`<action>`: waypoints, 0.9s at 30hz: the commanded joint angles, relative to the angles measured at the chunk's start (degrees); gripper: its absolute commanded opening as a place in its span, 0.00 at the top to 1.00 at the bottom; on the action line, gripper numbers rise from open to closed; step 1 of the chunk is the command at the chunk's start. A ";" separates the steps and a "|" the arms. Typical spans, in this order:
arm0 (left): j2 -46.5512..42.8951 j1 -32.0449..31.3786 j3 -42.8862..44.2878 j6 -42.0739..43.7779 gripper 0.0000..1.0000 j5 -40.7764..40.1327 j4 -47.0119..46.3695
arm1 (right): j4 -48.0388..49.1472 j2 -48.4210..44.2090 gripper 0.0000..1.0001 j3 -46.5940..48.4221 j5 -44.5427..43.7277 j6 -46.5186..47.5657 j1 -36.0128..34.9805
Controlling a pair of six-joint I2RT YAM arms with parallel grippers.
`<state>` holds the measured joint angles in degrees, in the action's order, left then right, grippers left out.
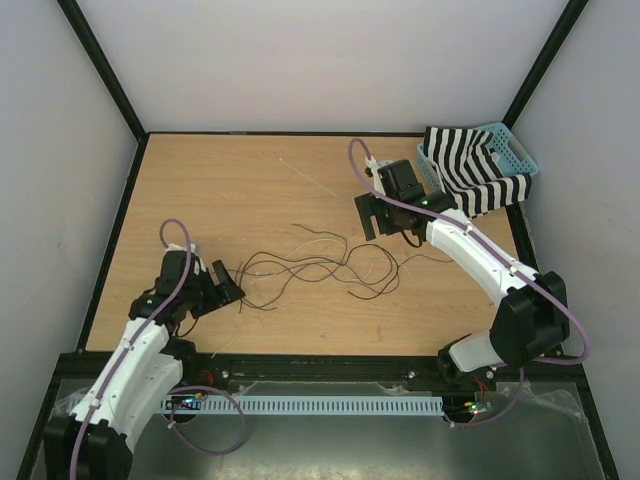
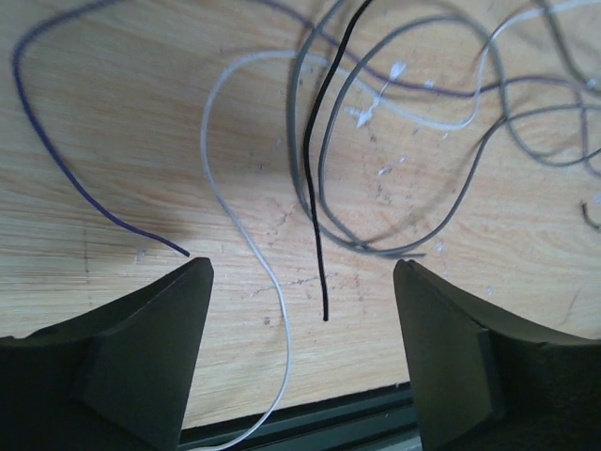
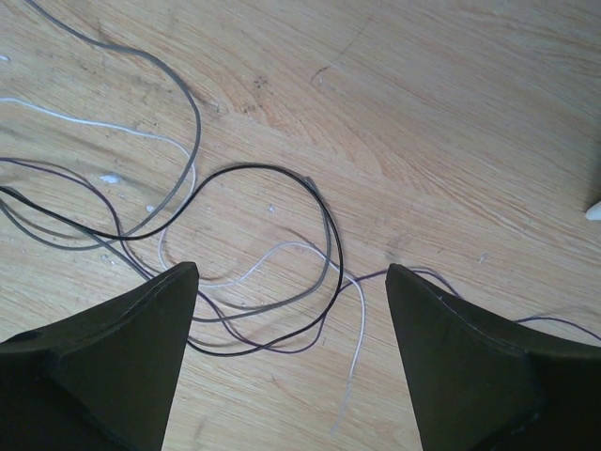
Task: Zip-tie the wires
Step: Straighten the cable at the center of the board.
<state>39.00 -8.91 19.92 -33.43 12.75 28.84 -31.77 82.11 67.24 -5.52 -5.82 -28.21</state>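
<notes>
Left gripper (image 2: 302,272) is open just above the wires (image 1: 320,268), which sprawl unbundled in loops across the table (image 1: 200,190). Right gripper (image 3: 291,274) is open too, and both are empty. I judge the strands thin enough to slip the closing jaws, or one may snag alone and drag the loops apart.

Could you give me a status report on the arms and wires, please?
Left gripper open, low over wires. Right gripper open above their loops. Strands loose, unbundled on table. Basket with striped cloth far right, apart from them.
</notes>
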 commanded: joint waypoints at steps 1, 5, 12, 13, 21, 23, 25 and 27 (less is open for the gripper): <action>-4.45 0.99 5.65 2.58 0.15 -6.46 0.71 | 2.48 0.65 0.08 3.70 1.96 -0.56 -0.22; -7.85 1.11 12.51 2.41 0.01 -14.61 0.27 | 7.49 3.96 0.09 5.15 4.76 -0.25 -0.25; -7.52 0.89 24.33 7.29 0.01 -16.62 0.00 | 14.07 19.52 0.10 16.85 7.02 0.01 -0.39; -7.42 0.75 25.16 7.46 0.01 -15.56 0.07 | 14.56 22.22 0.10 19.28 7.69 0.09 -0.48; -7.97 0.12 25.69 6.94 0.01 -10.58 0.12 | 15.85 45.03 0.11 45.95 11.14 0.86 -1.01; -8.07 0.00 25.08 6.50 0.01 -10.59 0.08 | 15.82 50.11 0.12 52.12 12.11 0.39 -1.10; -7.92 -0.01 24.64 6.75 0.01 -10.72 0.08 | 15.81 54.58 0.14 57.12 12.28 0.15 -1.15; -7.88 -0.06 24.26 7.10 0.01 -10.68 0.08 | 15.69 58.11 0.16 60.73 12.43 -0.12 -1.19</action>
<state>31.27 -8.73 44.95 -27.24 1.45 29.10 -16.64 135.33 121.16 5.15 -5.37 -28.97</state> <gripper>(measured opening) 0.988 0.857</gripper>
